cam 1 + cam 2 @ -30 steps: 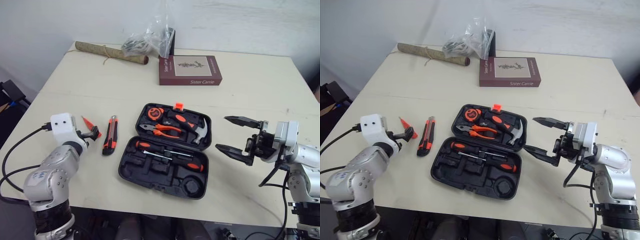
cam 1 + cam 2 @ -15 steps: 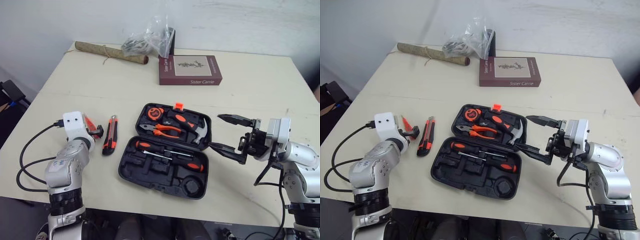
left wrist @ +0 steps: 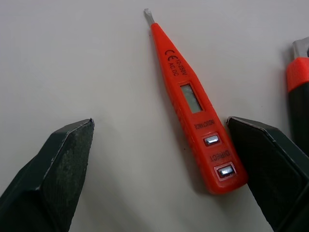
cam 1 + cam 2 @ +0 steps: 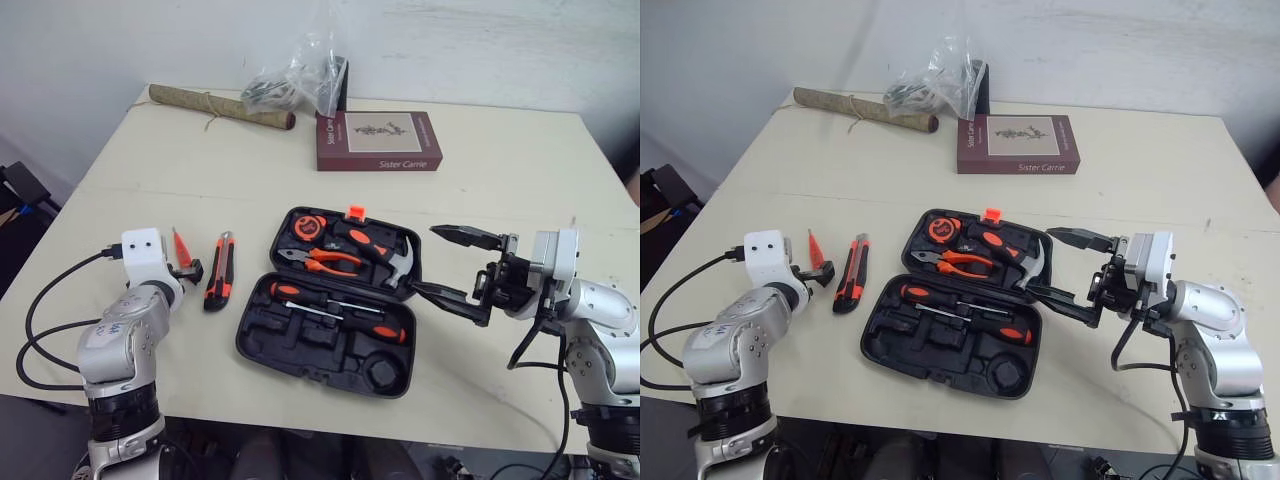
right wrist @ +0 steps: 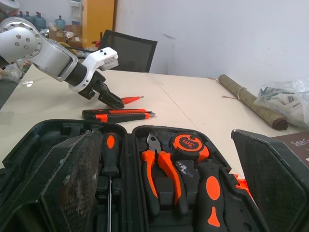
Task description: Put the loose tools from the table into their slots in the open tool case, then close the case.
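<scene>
table (image 4: 500,180), head views. open tool case (image 4: 330,345) sits at frame centre, lid half toward the top of the frame. lid half holds tape measure (image 4: 308,226), pliers (image 4: 322,260) and hammer (image 4: 388,256); the near half holds two screwdrivers (image 4: 335,300).

two loose tools lie left of the case: utility knife (image 4: 221,270) just beside it, and a red tester pen (image 4: 180,245) further left, its tip pointing toward the top of the frame. the two lie near each other, not touching.

left gripper (image 3: 161,123) at lower left of frame, released, jaws spread wide to either side of the pen's butt end. one finger (image 3: 263,159) is right against the pen; cannot tell if it touches. the pen lies flat on the table.

right gripper (image 4: 428,260) at centre right, released, holding nothing, jaws apart, tips at the case's right edge next to the hammer head.

at the top of the frame: book (image 4: 380,140), plastic bag (image 4: 300,75), tied brown roll (image 4: 220,105).
</scene>
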Controlling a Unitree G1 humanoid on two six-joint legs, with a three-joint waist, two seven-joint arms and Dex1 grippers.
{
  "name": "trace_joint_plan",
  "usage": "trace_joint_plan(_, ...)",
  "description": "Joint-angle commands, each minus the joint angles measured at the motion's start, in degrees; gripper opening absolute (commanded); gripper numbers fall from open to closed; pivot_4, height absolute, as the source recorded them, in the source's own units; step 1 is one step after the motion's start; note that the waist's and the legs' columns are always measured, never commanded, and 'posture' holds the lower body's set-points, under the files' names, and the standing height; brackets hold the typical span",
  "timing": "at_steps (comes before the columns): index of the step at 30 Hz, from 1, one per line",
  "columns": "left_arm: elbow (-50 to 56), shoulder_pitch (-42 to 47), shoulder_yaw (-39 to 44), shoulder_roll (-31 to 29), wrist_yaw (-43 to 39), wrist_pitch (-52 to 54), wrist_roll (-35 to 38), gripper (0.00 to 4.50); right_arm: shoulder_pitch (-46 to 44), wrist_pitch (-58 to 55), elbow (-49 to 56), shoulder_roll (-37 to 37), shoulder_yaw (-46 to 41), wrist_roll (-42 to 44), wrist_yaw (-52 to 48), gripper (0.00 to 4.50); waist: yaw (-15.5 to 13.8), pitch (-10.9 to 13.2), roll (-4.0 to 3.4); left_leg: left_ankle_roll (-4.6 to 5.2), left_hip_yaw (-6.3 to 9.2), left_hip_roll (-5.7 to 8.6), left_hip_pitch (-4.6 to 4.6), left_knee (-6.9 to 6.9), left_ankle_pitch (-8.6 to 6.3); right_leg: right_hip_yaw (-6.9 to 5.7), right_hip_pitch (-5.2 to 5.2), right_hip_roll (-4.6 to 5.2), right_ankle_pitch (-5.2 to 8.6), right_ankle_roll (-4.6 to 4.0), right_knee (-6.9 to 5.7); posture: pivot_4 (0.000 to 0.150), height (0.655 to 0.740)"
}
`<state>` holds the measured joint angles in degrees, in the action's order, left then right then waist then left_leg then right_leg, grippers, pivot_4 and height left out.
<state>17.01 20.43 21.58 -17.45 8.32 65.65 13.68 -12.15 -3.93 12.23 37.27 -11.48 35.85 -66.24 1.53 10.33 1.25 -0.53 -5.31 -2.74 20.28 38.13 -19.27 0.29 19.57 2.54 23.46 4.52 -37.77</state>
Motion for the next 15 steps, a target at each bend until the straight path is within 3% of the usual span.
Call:
trace_joint_plan(1,-5.45,0.02,-0.57,-1.04,-1.56,0.64,-0.98,4.23,-0.94,0.21,1.69,-0.29,-0.12,0.73,0.38,4.49,-0.04,0.00,-0.01,0.00,0.00,0.00,-0.01,0.01,0.00,0.00,0.00,0.00,0.00,0.00,-0.01,0.150,0.7400)
trace_joint_plan(4,-9.37,1.04,0.29,-1.08,-2.06,-0.02,-1.27,3.20,-0.77,0.24,2.24,-0.71,0.03,0.56,1.04,4.50,-0.10,-0.03,-0.06,-0.01,0.01,0.00,-0.08,0.02,0.02,0.00,-0.07,0.00,0.00,0.00,-0.03,0.150,0.7400)
trace_joint_plan(10,-10.86,1.39,0.75,-3.07,-3.54,2.66,-1.44,0.47,0.20,0.31,3.59,-1.34,0.30,0.09,1.99,4.50,0.01,-0.24,-0.41,-0.02,0.00,0.00,-0.09,0.01,0.02,0.00,-0.06,0.00,0.00,0.00,-0.06,0.150,0.7400)
trace_joint_plan(15,-7.62,0.27,2.65,-5.77,-4.90,0.41,-1.77,0.36,0.61,0.61,3.71,-1.05,0.16,-0.07,2.22,4.50,0.37,-0.27,-0.47,-0.05,-0.02,-0.01,-0.10,-0.04,0.04,0.03,-0.03,-0.01,0.00,0.00,-0.07,0.150,0.7400)
